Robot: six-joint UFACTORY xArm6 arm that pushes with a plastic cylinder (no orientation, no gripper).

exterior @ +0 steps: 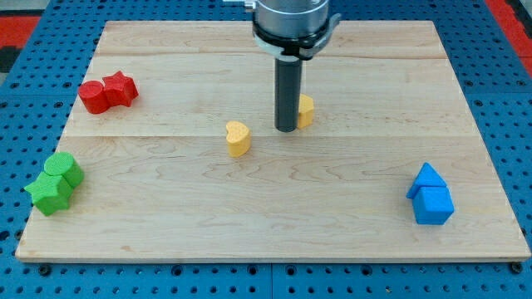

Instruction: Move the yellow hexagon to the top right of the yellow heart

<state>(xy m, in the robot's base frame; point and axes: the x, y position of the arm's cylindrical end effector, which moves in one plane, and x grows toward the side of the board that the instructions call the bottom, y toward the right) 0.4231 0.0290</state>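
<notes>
The yellow heart (238, 137) lies near the board's middle. The yellow hexagon (306, 110) sits up and to the right of the heart, partly hidden behind my rod. My tip (287, 129) rests on the board right against the hexagon's left side, between it and the heart, a short gap from the heart.
A red cylinder (94, 97) and a red star (120, 88) sit together at the upper left. A green cylinder (64, 169) and a green star (48, 193) sit at the lower left. A blue triangle (426, 178) and a blue cube (434, 204) sit at the lower right. The wooden board (266, 232) ends close to these.
</notes>
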